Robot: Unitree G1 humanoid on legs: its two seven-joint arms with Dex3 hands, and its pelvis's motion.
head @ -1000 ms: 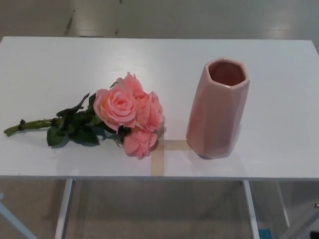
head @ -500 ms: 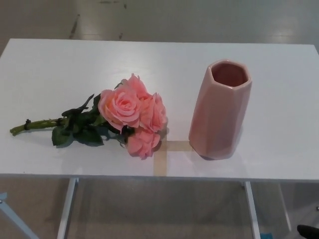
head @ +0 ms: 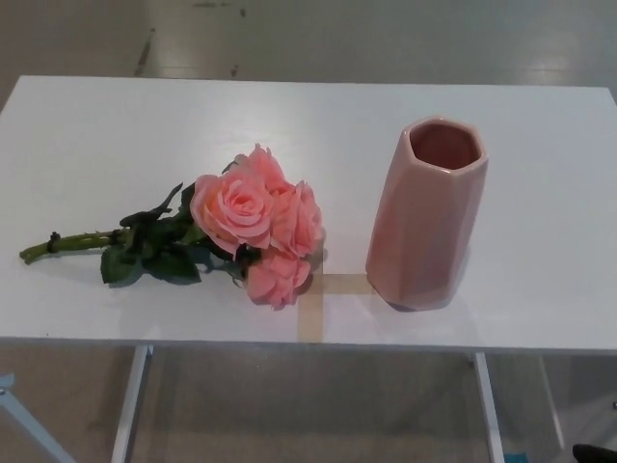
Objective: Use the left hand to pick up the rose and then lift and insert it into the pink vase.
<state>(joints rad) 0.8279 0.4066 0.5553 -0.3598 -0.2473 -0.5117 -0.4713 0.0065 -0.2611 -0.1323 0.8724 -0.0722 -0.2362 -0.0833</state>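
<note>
**Rose lies flat, vase stands upright, only a fingertip in sight**

We see a white surface (head: 116,125) filling most of the frame, its near edge running across the lower part. On the left half lies the rose (head: 253,220), a small bunch of salmon-pink blooms resting on its side. The blooms sit near the centre of the frame, and the green stem (head: 67,242) runs out from them toward the left edge, with dark green leaves (head: 154,256) clustered between stem and blooms. The lowest bloom lies just beside a cross of tan tape (head: 313,304) stuck to the surface near the front edge.

To the right of centre stands the pink vase (head: 424,217), upright, faceted, its open mouth facing up and empty as far as we can look in. Its base meets the right-hand arm of the tape cross. Rose and vase lie apart, with bare surface between them.

Only a black tip of our right hand shows, at the bottom right corner, so we cannot tell how our hands' fingers are set. Below the surface, white legs (head: 125,405) and a pale floor (head: 308,405) show.
</note>
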